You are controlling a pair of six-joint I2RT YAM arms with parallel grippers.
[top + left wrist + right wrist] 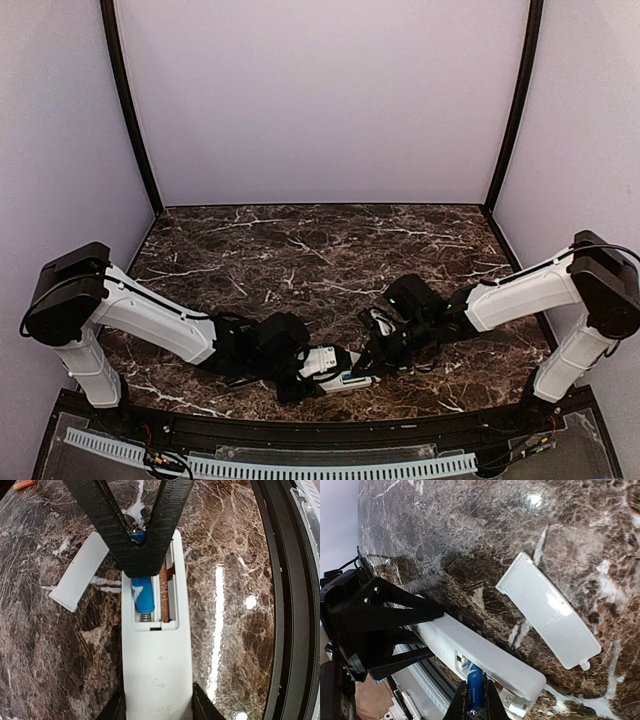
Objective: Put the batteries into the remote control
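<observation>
The white remote control [157, 665] lies back-up on the marble, and my left gripper [157, 706] is shut on its near end. Its battery recess [169, 595] is open. The blue battery [143, 594] sits in the left slot with one end against the spring. My right gripper [475, 700] is shut on the battery's [476, 687] other end, which is tilted up out of the remote [480, 647]. The right slot holds no battery. The orange-red battery [24, 484] lies on the table at the far left corner of the left wrist view. In the top view both grippers, left [305, 368] and right [372, 362], meet at the remote [335, 366].
The loose white battery cover [80, 572] lies flat on the marble just left of the remote; it also shows in the right wrist view [547, 610]. The table's black front rail [285, 605] runs close along the remote's right side.
</observation>
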